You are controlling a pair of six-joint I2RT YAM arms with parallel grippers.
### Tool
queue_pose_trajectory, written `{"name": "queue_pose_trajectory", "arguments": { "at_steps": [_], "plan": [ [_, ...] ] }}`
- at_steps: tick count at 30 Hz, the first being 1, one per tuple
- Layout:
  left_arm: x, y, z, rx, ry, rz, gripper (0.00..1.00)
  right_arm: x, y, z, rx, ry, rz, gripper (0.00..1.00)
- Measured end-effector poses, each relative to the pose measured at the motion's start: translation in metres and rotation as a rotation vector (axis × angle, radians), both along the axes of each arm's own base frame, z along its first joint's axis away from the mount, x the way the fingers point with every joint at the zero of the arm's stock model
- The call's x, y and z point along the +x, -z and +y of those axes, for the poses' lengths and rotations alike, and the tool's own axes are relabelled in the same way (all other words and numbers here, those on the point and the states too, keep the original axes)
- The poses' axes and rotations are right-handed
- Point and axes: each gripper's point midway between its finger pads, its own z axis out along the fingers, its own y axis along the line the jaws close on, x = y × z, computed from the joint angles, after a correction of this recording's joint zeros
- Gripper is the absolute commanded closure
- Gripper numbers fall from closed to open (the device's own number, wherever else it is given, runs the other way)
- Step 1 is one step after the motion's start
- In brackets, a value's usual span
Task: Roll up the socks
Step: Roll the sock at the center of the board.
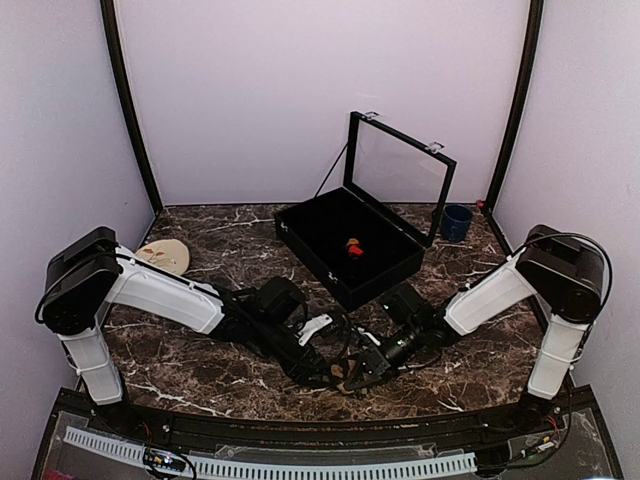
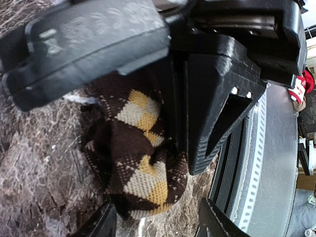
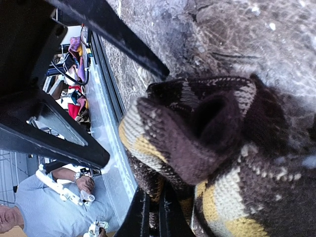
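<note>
A sock (image 2: 136, 158) of dark brown argyle knit with tan and yellow diamonds lies bunched into a small bundle on the marble table near its front edge, also seen from above (image 1: 345, 373). My left gripper (image 2: 158, 224) is open, its two fingers standing on either side of the bundle. My right gripper (image 3: 153, 217) is shut on a fold of the same sock (image 3: 217, 148), with knit pinched between its fingers. Both grippers meet over the bundle, left gripper (image 1: 325, 376) and right gripper (image 1: 362, 367). A small red-and-orange bundle (image 1: 353, 247), not a match for this sock, lies inside the black case.
The black case (image 1: 395, 268) stands at the back middle with its glass lid (image 1: 400, 175) raised. A blue cup (image 1: 457, 221) is at the back right, and a tan oval object (image 1: 165, 256) at the left. The table's front rail (image 2: 276, 163) runs just beside the sock.
</note>
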Motion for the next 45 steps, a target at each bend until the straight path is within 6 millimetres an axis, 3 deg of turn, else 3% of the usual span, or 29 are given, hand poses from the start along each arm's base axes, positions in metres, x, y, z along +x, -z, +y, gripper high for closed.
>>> {"name": "queue_pose_trajectory", "arguments": {
  "at_steps": [7,19,23,31,38,45],
  "plan": [
    [-0.001,0.0,-0.011,-0.014,0.03,-0.01,0.44,0.002,0.0,-0.003,0.003,0.004,0.013,1.0],
    [-0.004,0.009,-0.016,-0.007,0.057,0.003,0.61,0.0,0.001,-0.005,0.01,-0.005,0.03,1.0],
    [-0.004,0.009,-0.018,-0.01,0.062,0.008,0.7,0.0,0.001,-0.006,0.013,-0.009,0.037,1.0],
    [-0.006,0.009,-0.025,-0.023,0.081,0.036,1.0,0.0,0.002,-0.007,0.012,-0.012,0.047,1.0],
    [-0.008,0.01,-0.027,-0.025,0.092,0.054,1.0,-0.002,0.003,-0.01,0.001,-0.018,0.056,1.0],
    [-0.005,0.01,-0.028,0.006,0.068,0.072,1.0,0.006,0.003,-0.012,-0.059,-0.014,-0.004,0.78]
  ]
}}
